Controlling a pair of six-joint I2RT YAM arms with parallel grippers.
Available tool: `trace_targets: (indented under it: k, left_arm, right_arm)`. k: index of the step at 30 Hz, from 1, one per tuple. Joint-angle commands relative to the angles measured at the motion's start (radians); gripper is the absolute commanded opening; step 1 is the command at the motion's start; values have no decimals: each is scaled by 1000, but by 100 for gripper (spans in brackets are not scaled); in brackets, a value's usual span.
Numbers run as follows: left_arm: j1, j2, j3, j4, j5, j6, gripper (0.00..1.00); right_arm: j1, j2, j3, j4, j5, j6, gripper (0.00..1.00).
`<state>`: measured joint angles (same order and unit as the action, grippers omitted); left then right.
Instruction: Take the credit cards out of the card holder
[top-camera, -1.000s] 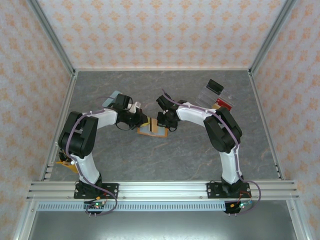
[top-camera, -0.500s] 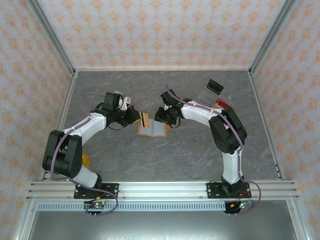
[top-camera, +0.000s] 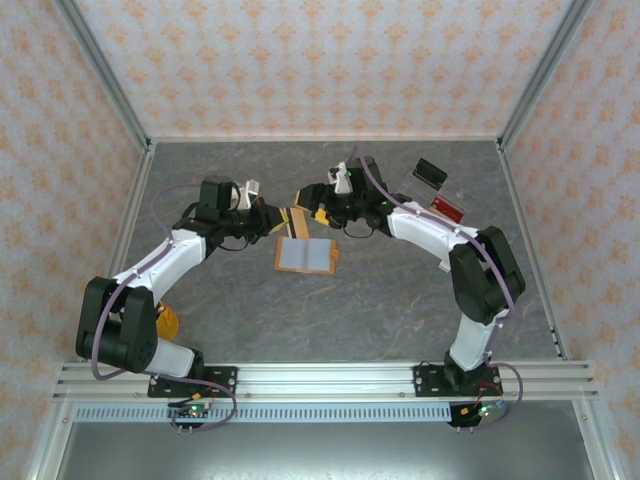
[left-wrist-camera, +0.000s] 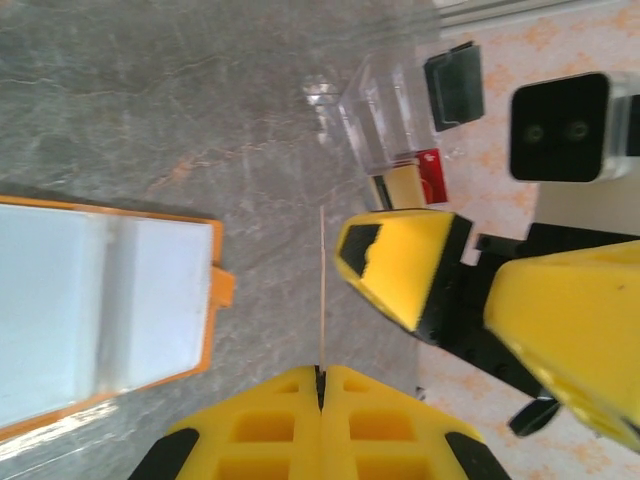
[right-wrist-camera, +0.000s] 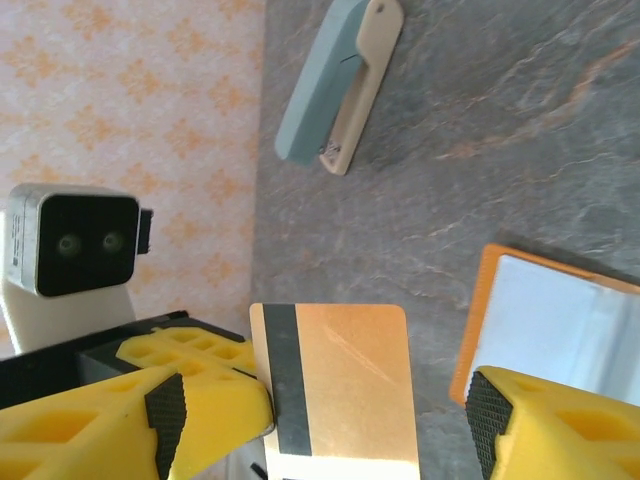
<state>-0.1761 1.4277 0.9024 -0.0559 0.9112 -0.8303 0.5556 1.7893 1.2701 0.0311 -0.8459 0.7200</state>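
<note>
Setting: grey marbled tabletop (top-camera: 400, 300) walled in by orange-patterned paper, seen from overhead.
Left hand (top-camera: 272, 218): at 10 o'clock from the tabletop's middle, jaws together and clamped on one edge of a credit card (top-camera: 294, 220).
Credit card: gold-faced with a black stripe, lifted off the tabletop and wholly out of the card holder (top-camera: 307, 256). The left wrist view catches it edge-on as a thin line.
Card holder: lying open and flat near the middle, at 5 o'clock from the held card and apart from it. Its greyish pockets face up, and whether more cards sit inside cannot be told.
Right hand (top-camera: 318, 205): at 12 o'clock, jaws apart, one finger on either side of the card and touching neither edge.
Far right: a clear tray (top-camera: 418, 190), a black block (top-camera: 431, 172) and a red card (top-camera: 450, 210) together at 2 o'clock.
Step in hand: one card looks extracted and rests with the left hand alone.
Next move: likely handing it over, the open right hand closing on it before the left lets go.
</note>
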Motion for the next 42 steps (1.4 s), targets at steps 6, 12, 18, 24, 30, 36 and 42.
trace_targets:
  k: [6,12,18,24,30,36,42]
  left_arm:
    - [25,-32,27,120,78,-99,0]
    - [32,-29,23,126,78,-104,0]
    - [38,-39,38,44,69,-53,0]
    - [41,-63,111,-271,-49,114,18]
    - [42,-133,170,-533,-382,249,69]
    - [42,-174,179,-583,-505,290,89]
    - [41,-207,173,-594,-561,333,100]
  right_arm:
    - [-3,-18,-18,144,-118,73,71]
    - [-5,-31,-20,156,-136,82,52]
    - [-6,-36,21,12,-68,24,10]
    - [-9,-42,126,-233,19,-183,0]
    - [-70,-63,271,-529,271,-482,0]
    - [-183,-73,399,-700,528,-700,0]
    - [-301,-108,443,-723,639,-874,0]
